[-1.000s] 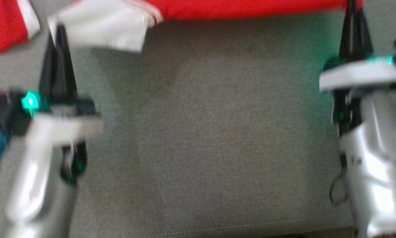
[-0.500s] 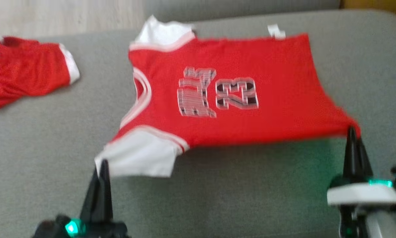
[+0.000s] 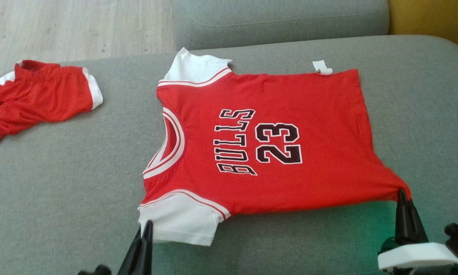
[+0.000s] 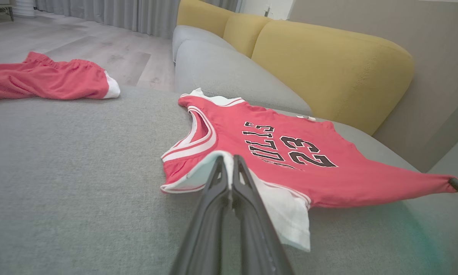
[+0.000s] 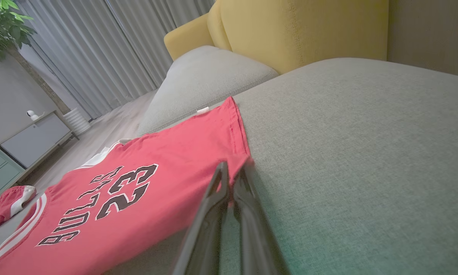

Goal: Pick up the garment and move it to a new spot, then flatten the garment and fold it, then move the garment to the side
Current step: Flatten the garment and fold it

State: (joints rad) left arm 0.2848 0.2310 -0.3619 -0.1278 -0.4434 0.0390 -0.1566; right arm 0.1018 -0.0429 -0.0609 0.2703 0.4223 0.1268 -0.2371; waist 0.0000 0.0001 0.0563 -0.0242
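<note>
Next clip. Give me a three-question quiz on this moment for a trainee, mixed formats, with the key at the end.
1. Which part of the jersey is the left gripper shut on? A) white sleeve B) neckline C) side label
2. True or false: the right gripper is shut on the jersey's hem corner.
3. Fill in: the number printed on the jersey is ___.
Key: 1 A; 2 true; 3 23.
</note>
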